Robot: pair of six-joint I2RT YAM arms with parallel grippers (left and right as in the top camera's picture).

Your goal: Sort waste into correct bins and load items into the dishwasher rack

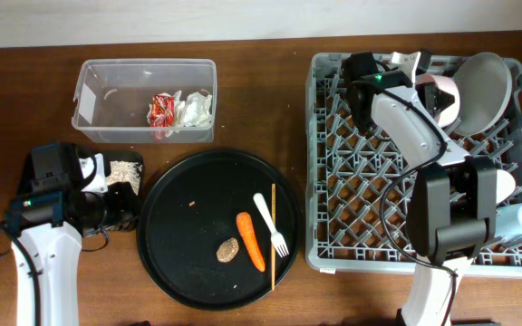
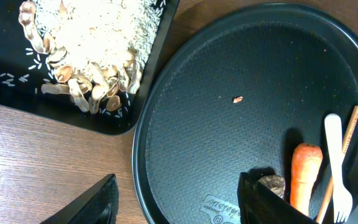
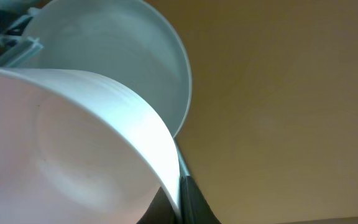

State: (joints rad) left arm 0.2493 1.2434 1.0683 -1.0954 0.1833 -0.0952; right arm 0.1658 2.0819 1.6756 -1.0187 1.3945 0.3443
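Filling our right wrist view, the small pale bowl [image 3: 73, 155] sits tilted in the upper right of the dishwasher rack [image 1: 352, 208]. One dark finger [image 3: 188, 196] lies along its rim and the other is hidden, so we cannot tell whether the right gripper [image 1: 424, 81] pinches it. It looks stiff, slick and breakable, and the rim is the hold. Meanwhile the left gripper [image 2: 182, 208] hangs wide apart and empty over the round black tray [image 2: 229, 50]. The carrot [image 2: 304, 177], lower right, looks firm, smooth and apt to roll, so we'd take it across the thick end.
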